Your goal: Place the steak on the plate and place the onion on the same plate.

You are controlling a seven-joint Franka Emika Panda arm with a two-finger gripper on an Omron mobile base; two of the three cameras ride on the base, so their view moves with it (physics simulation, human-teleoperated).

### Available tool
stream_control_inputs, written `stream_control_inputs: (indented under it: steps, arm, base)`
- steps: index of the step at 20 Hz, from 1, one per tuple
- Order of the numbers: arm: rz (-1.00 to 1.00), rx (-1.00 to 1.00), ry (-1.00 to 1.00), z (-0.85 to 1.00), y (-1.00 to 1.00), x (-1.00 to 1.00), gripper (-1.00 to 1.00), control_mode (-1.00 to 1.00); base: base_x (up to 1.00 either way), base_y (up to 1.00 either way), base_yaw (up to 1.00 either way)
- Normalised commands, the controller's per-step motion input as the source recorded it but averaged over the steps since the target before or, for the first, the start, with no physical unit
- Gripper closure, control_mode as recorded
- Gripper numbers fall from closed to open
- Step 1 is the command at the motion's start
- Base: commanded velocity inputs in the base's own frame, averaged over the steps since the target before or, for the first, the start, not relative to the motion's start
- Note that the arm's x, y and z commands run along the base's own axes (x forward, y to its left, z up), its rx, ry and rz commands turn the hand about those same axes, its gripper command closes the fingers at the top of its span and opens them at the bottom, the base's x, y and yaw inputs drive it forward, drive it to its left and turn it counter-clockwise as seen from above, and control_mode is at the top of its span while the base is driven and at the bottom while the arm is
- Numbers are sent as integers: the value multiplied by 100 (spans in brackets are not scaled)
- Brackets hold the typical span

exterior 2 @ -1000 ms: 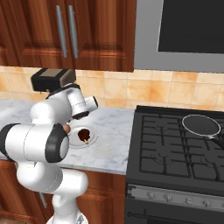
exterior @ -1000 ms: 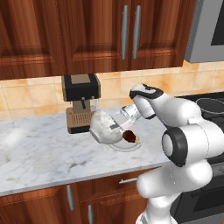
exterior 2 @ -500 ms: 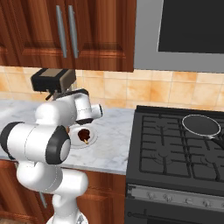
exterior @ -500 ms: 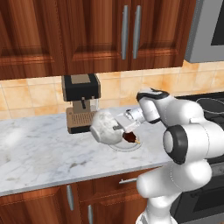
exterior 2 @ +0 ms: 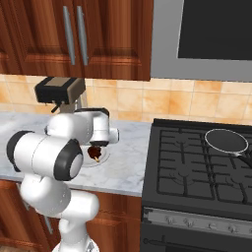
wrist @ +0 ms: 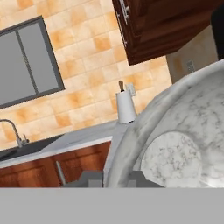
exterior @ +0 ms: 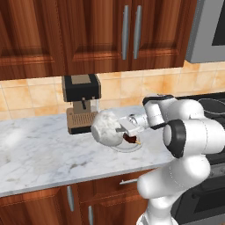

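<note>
grey-white bowl (exterior: 107, 127) tipped, hiding the plate (exterior: 131, 147) edge — tool (exterior: 122, 130) clamped on its rim, steak (exterior: 130, 139) half-covered.

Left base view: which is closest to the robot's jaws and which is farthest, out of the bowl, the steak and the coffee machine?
1. Bowl: right at the gripper, on its left.
2. Steak: just below it, on the plate.
3. Coffee machine: farthest, back left by the wall.

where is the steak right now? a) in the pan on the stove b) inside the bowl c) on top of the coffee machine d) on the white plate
d: the steak lies on the plate on the counter, just below the arm, with the bowl beside it.
</note>
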Motion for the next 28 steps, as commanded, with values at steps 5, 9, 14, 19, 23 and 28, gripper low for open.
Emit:
stream_control_inputs:
  steps: [5, 9, 14, 19, 23, 28]
  arm:
    - [-1, 11, 0, -4, -4, 1, 100, -100]
    - [0, 7, 0, 0, -11, 6, 100, -100]
    - [0, -4, 0, 0, 16, 0, 100, -100]
    - [0, -23, 0, 17, 39, -4, 100, -100]
    - [0, -20, 0, 38, 29, -2, 100, -100]
    - [0, -26, 0, 19, 38, -12, 100, -100]
  base:
    - [0, 0, 0]
    - [0, 0, 0]
    - [0, 0, 0]
    - [0, 0, 0]
    - [0, 0, 0]
    - [0, 0, 0]
